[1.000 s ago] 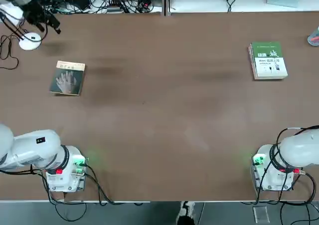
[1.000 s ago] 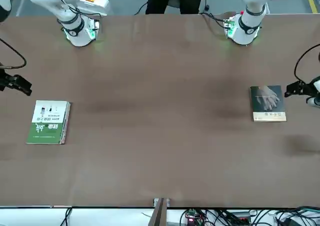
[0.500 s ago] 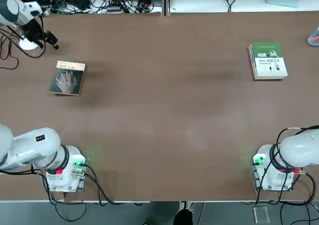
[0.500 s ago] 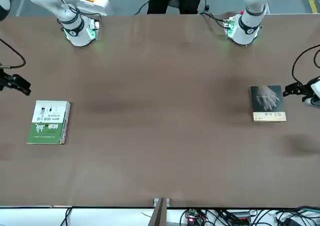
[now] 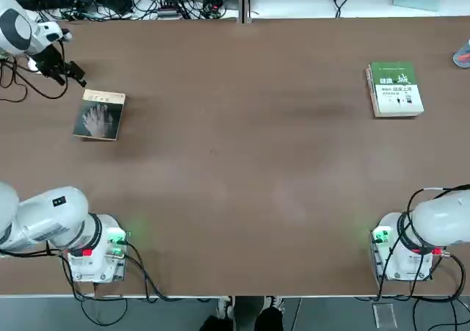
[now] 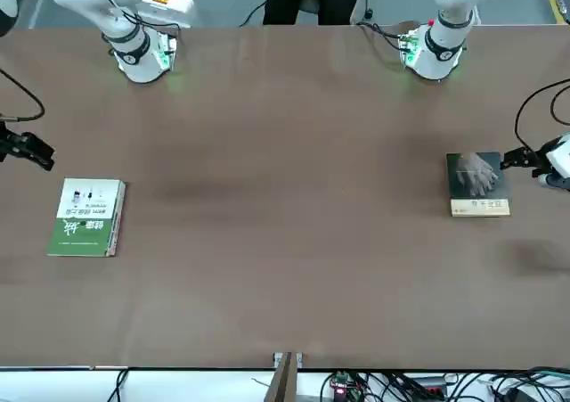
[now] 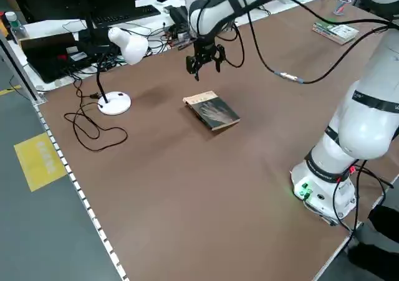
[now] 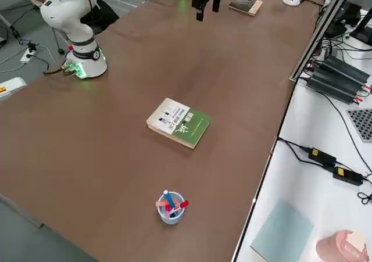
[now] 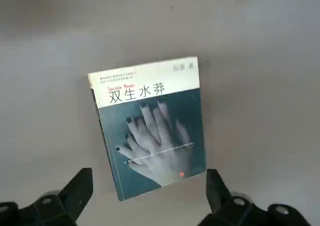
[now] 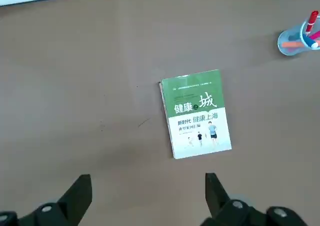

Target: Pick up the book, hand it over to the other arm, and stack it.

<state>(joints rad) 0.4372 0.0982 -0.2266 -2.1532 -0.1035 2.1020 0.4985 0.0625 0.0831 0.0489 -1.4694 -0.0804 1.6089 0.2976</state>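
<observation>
Book: the book (image 5: pixel 99 115) lies flat on the table (image 5: pixel 235 162), cover up, well apart from the green-and-white book (image 5: pixel 395 89), far to its left in the top view.
Long axis: it runs from the near edge to the far edge of the table, a little tilted; the tan title strip points to the far edge.
Left gripper: the left gripper (image 5: pixel 71 68) hovers above the book, fingers apart, holding nothing.
Right gripper: the right gripper (image 6: pixel 36 153) hangs above the green-and-white book, fingers apart, empty.
</observation>
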